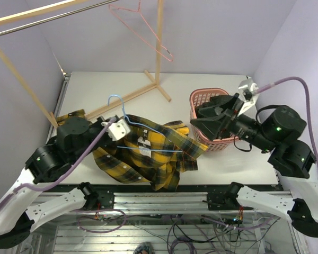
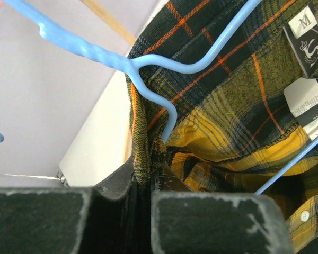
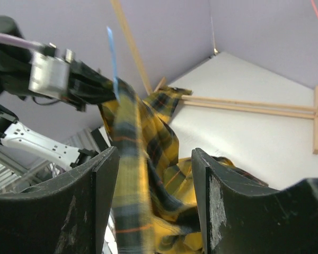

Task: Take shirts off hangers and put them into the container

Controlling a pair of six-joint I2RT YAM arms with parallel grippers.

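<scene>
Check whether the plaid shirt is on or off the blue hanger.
On: the blue hanger runs inside the collar of the plaid shirt.

White arms (image 1: 13,198), black joints (image 1: 69,137), purple cables (image 1: 302,87), scuffed left gripper

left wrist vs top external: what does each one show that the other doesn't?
Only left wrist: the M on the collar label, a white button, and the plaid shirt edge clamped between the left fingers. Only top external: the pink basket, the pink hanger on the wooden rack, the right arm. Both: the blue hanger inside the plaid shirt.
</scene>
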